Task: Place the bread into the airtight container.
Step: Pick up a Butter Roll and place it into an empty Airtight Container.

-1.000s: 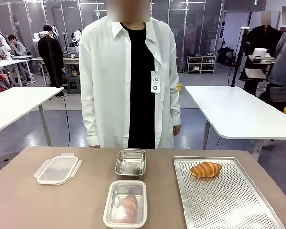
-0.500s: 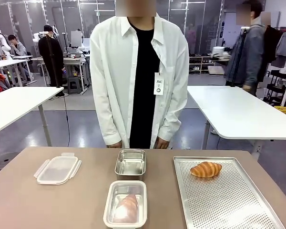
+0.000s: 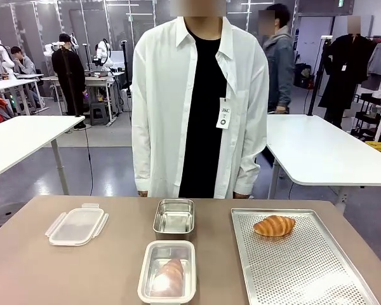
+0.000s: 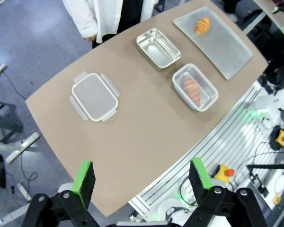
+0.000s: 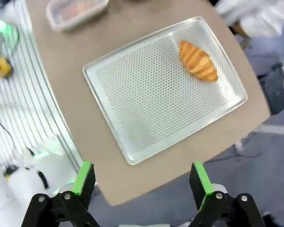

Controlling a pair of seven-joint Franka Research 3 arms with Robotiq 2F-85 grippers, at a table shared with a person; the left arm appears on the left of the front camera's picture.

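A golden-brown croissant (image 3: 274,225) lies towards the middle of the far end of a perforated silver metal tray (image 3: 305,267), which rests flat on the right part of the brown table (image 3: 63,273). In the middle of the table two containers stand one behind the other, close but not touching. The farther one is an empty rectangular steel container (image 3: 174,218). The nearer one is a white-rimmed rectangular container (image 3: 170,244) with a pale pinkish-brown bread roll (image 3: 171,274) lying lengthwise inside it (too washed out by glare to make out its surface). Well to the left of both, a translucent plastic lid with side clips (image 3: 77,225) lies flat on the table. The left gripper (image 4: 142,176) hangs high above the robot's edge of the table, its green-padded fingers spread wide apart with nothing between them. The right gripper (image 5: 142,178) hangs high over the tray's end of the table, its jaws equally spread and empty, well apart from the croissant. A person in a white shirt over a black top (image 3: 200,101) stands at the far side of the table with arms down, and a small white badge (image 3: 224,114) hangs on the shirt front.
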